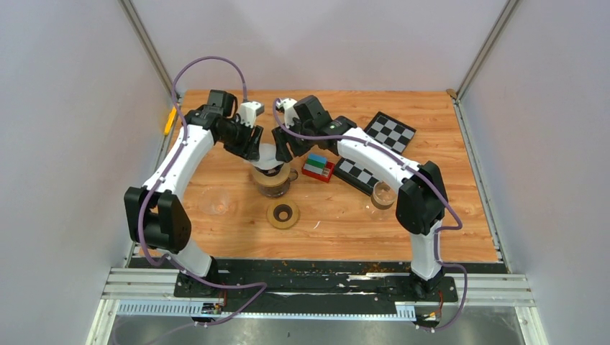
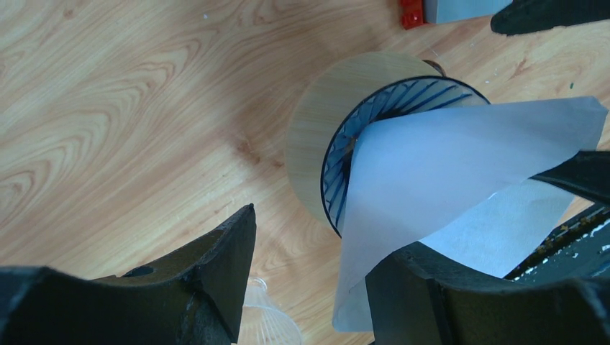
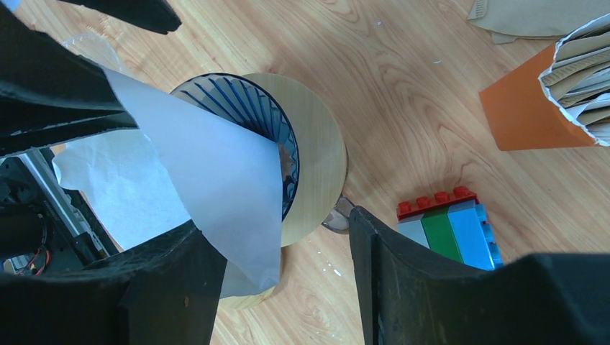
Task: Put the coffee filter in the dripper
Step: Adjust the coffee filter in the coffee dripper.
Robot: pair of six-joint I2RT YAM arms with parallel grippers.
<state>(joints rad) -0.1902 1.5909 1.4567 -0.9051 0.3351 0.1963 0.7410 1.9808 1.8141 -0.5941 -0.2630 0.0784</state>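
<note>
Your left hand [image 2: 313, 241] and right hand [image 3: 284, 226] are both released, jaws partly open, flanking the dripper [image 2: 313, 136]. The coffee filter [image 2: 460, 165] leans with its tip inside the dripper and its wide end sticking out past the rim. You're seating it, I judge. Next, nudge the paper down squarely against the dripper's ribs.

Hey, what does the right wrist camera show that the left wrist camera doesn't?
Only right wrist: an orange holder stuffed with papers. Only left wrist: nothing I can single out. Both: the white filter at the mouth of the blue-ribbed dripper, the wooden table, and the toy bricks, barely a corner in the left wrist view.
</note>
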